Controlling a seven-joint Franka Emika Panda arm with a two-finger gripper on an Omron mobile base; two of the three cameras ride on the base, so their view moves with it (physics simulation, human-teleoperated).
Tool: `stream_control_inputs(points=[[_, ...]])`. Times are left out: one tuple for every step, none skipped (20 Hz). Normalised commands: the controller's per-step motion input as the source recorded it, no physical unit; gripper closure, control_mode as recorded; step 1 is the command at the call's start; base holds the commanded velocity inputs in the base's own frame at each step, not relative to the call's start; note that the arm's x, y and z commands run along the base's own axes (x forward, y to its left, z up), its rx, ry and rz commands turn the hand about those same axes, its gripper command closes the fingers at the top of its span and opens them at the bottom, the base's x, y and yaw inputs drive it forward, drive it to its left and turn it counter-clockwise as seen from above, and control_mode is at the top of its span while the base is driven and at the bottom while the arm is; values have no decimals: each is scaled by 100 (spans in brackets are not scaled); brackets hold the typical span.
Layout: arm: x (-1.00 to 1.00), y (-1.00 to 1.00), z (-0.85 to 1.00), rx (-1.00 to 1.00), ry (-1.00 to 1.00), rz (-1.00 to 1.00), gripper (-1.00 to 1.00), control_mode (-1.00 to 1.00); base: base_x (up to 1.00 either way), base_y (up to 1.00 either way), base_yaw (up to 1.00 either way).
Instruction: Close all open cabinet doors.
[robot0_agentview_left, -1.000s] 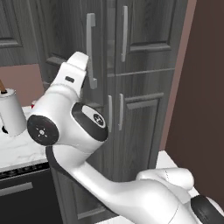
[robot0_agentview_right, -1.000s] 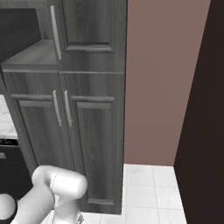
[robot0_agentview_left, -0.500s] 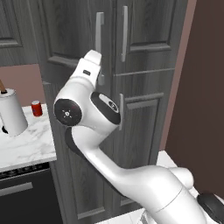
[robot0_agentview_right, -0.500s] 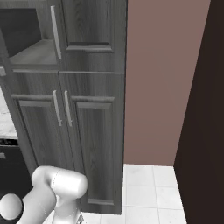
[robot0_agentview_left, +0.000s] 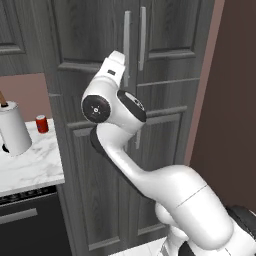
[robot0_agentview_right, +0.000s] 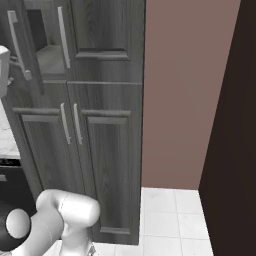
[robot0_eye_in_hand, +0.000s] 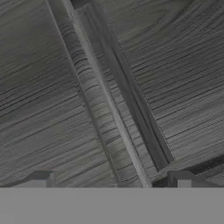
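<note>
Gripper (robot0_eye_in_hand: 109, 181) faces the dark wood-grain panel of a cabinet door at close range — fingertips (robot0_eye_in_hand: 39, 178) spread, nothing between them. In the right base view, the upper left cabinet door (robot0_agentview_right: 22, 45) at 10 o'clock stands ajar, its edge swung out from the frame, shelf interior visible behind it. The upper right door (robot0_agentview_right: 102, 40) and both lower doors (robot0_agentview_right: 107, 170) sit flush. At 9 o'clock in the left base view — marble counter (robot0_agentview_left: 30, 167) with white canister (robot0_agentview_left: 12, 127) and red can (robot0_agentview_left: 42, 124).

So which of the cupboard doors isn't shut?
The upper left door: it swings out from the cabinet, showing a dark gap behind it. The upper right door and both lower doors sit flat and closed.
</note>
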Motion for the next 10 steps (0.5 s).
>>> stream_control_inputs(points=[[100, -9, -8, 4, 0, 7, -100, -100, 0, 0, 0], [100, -5, -11, 4, 1, 7, -100, -100, 0, 0, 0], [100, -4, -13, 3, 3, 7, -100, -100, 0, 0, 0], [100, -1, -14, 2, 3, 6, -100, -100, 0, 0, 0], [100, 0, -13, 2, 2, 6, -100, -100, 0, 0, 0], [98, -4, -12, 3, 1, 7, -100, -100, 0, 0, 0], [95, -5, -10, 3, 0, 7, -100, -100, 0, 0, 0], [94, -5, -11, 3, 0, 8, -100, -100, 0, 0, 0], [94, -4, -12, 2, 0, 8, -100, -100, 0, 0, 0], [96, -3, -11, 3, 1, 7, -100, -100, 0, 0, 0]])
